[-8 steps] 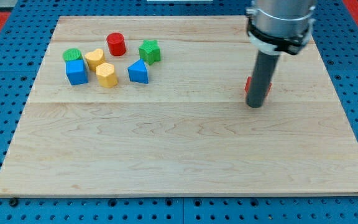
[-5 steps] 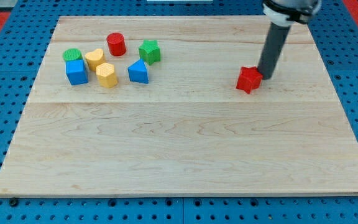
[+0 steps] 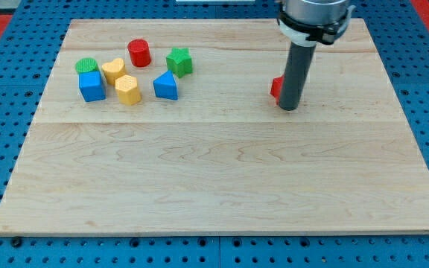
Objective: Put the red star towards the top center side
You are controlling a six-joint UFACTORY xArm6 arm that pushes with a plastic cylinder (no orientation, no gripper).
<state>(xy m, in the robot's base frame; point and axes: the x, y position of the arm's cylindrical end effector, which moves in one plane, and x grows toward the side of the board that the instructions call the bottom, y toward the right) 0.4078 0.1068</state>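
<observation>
While the rod stood in front of it, only a red sliver of the red star showed, at about 9 o'clock of my tip, touching or just beside the rod; which one could not be told. Star sat right of board centre, roughly 2 o'clock from the middle of the wooden board, well apart from the other blocks.

No jaws on this rig: nothing was grasped, the tip could only bear against a block's side.

Cluster at 10 o'clock of centre: red cylinder, green star, green cylinder, yellow heart, yellow block (shape unclear), blue cube, blue block with a peaked top.

Handling judgement: star looked small, rigid, light, likely to slide easily on smooth wood. Its points would probably let it spin off a glancing push. Best contact judged at its 4–5 o'clock side, pressing into a notch or flat between points, driving toward 11 o'clock, short of the cluster.
</observation>
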